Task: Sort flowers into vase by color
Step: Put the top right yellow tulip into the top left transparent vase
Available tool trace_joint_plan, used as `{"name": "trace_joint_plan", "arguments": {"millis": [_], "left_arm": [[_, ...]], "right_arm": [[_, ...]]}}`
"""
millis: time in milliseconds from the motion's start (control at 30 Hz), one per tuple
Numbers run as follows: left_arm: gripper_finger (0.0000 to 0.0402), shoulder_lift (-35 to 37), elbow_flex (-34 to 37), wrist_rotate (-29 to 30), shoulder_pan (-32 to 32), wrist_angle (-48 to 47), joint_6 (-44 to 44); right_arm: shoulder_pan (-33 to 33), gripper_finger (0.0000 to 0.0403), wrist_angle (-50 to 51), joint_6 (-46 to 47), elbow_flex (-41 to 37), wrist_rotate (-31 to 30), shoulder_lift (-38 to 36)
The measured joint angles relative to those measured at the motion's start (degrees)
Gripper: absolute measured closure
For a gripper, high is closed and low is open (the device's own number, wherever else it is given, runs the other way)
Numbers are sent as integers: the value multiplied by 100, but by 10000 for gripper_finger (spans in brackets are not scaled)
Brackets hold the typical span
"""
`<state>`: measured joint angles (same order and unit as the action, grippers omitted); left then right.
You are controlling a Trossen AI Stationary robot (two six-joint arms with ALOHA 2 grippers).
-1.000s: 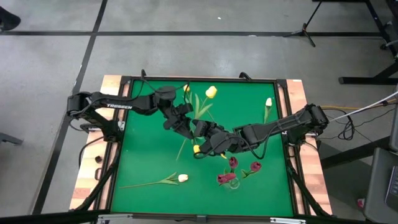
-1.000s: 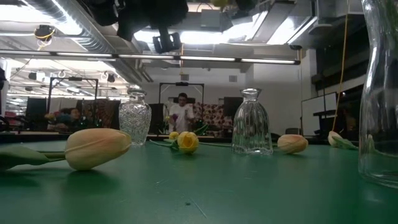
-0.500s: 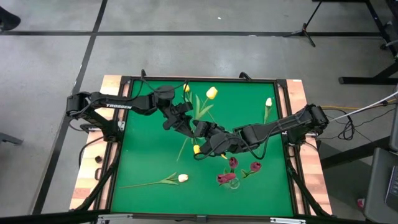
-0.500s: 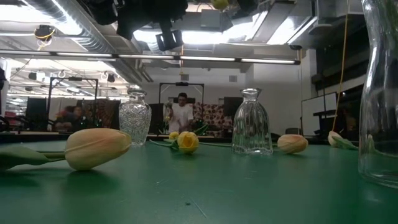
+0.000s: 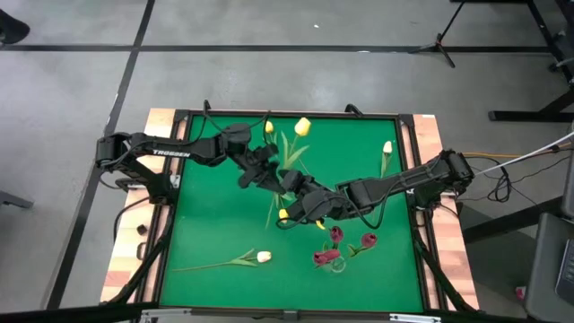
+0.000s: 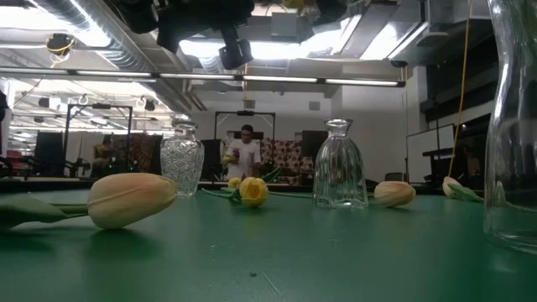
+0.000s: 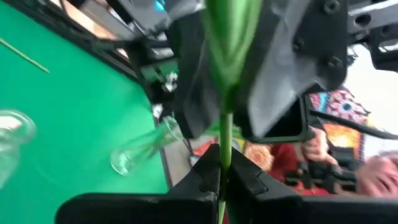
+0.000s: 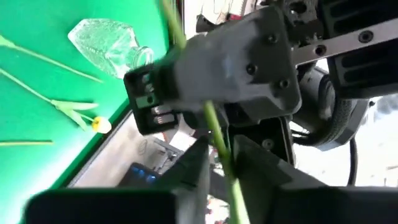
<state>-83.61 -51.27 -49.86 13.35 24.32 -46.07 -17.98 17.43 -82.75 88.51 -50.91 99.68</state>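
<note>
A yellow tulip (image 5: 303,126) is held above the table where both arms meet. Its stem runs under them, and its lower end (image 5: 270,215) shows beyond. My left gripper (image 7: 222,180) is shut on the stem. My right gripper (image 8: 219,163) is open, with the same stem (image 8: 214,134) running between its fingers. Another yellow tulip (image 5: 283,213) lies on the green mat. Cream tulips lie at the near left (image 5: 264,257) and far right (image 5: 387,146). Dark red tulips (image 5: 336,235) stand in a glass vase (image 6: 512,126). My left gripper pinches the yellow tulip's thin stem (image 7: 224,146) between its two fingers, below the broad leaf (image 7: 231,37). The fingers lie across the stem. The flower is lifted clear of the table. My right gripper has the stem between its fingers; I cannot tell whether they touch it.
A cut-glass vase (image 6: 182,158) and a ribbed glass vase (image 6: 337,164) stand toward the far side. A small yellow flower (image 5: 269,127) lies by the far edge. A raised black frame (image 5: 179,117) rims the mat. A person (image 6: 245,155) stands in the room behind.
The held yellow tulip has shifted: its head has gone a little toward the table's far edge, and the lower end of its stem has swung toward the right. Both grippers have stayed close together over the middle of the table.
</note>
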Motion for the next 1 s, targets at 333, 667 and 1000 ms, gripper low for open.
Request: {"name": "trace_joint_plan", "arguments": {"millis": [333,667,1000], "left_arm": [[401,4,0,495,303,160,12],[401,16,0,746,701,334,37],[401,1374,0,3430,1076,-1353,2092]], "right_arm": [[-76,197,-42,939,0,-771,-45],[-118,154,282,2209,0,-1146,-624],[-377,153,2693,5341,0,-1900,-1908]]}}
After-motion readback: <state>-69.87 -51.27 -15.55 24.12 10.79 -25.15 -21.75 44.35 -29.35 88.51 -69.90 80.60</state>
